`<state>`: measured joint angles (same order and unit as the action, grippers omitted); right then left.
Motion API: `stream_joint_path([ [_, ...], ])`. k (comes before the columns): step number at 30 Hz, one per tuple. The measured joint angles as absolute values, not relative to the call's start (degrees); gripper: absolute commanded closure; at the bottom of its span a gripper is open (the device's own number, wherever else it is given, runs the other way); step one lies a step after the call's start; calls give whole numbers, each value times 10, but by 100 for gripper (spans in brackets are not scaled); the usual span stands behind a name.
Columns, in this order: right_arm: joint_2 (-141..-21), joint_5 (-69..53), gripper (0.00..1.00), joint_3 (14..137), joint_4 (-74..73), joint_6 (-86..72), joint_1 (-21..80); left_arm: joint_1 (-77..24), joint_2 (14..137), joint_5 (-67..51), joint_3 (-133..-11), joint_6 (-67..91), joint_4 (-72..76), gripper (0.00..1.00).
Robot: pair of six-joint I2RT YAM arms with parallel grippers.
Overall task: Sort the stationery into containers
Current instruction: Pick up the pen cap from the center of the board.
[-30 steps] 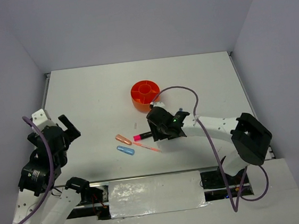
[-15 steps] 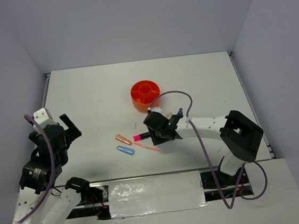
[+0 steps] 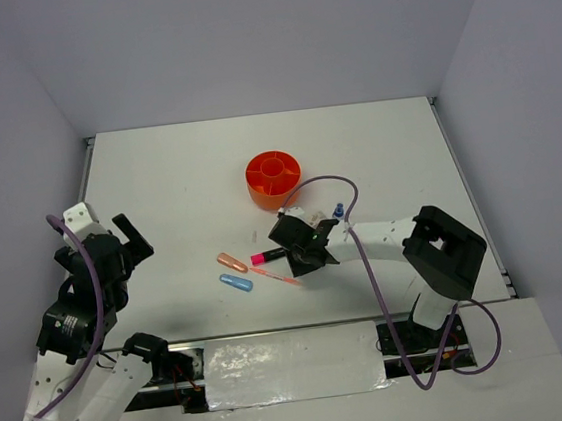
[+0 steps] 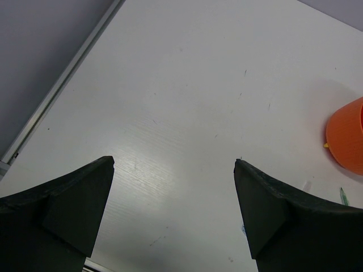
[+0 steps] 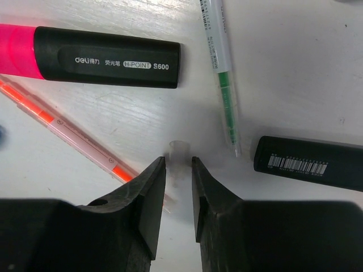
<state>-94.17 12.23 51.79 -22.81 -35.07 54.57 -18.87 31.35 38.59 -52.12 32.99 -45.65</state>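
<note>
Lowered and narrowed since a second before, the right gripper (image 5: 178,165) stood at the white tabletop (image 5: 295,68), jaws slightly apart around a small clear stub (image 5: 178,148), just beside a thin pink pen (image 5: 74,139) and near a black pink-ended highlighter (image 5: 108,56). The left gripper (image 4: 174,164) gaped wide. The round orange plastic tub (image 3: 274,178) sat farther back.

You've got a white table (image 3: 177,181), lightly scuffed. On it:
- A round orange compartment tub (image 3: 274,178), mid-table.
- Nearer you, a black highlighter with a pink end (image 3: 269,257), with a thin pink pen (image 3: 278,276) just beside it.
- An orange capsule (image 3: 231,262) and a blue capsule (image 3: 235,284), left of those.
- A clear pen with green ink (image 5: 220,62) and a second black highlighter (image 5: 309,163), close by.
- A tiny blue-capped bottle (image 3: 338,208), to the right.
</note>
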Motion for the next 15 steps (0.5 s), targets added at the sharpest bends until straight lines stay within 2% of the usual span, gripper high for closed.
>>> stream_joint_path([
  [4, -942, 128, 76, 517, -228, -351, 546, -189, 313, 386, -521, 330, -455, 1],
  [5, -942, 129, 82, 517, -228, -351, 546, -189, 313, 386, -521, 330, -454, 1],
  [7, -942, 132, 89, 516, -228, -350, 546, -189, 313, 386, -521, 330, -454, 1],
  [15, -934, 142, 93, 509, -220, -343, 554, -189, 312, 381, -521, 329, -453, 1],
])
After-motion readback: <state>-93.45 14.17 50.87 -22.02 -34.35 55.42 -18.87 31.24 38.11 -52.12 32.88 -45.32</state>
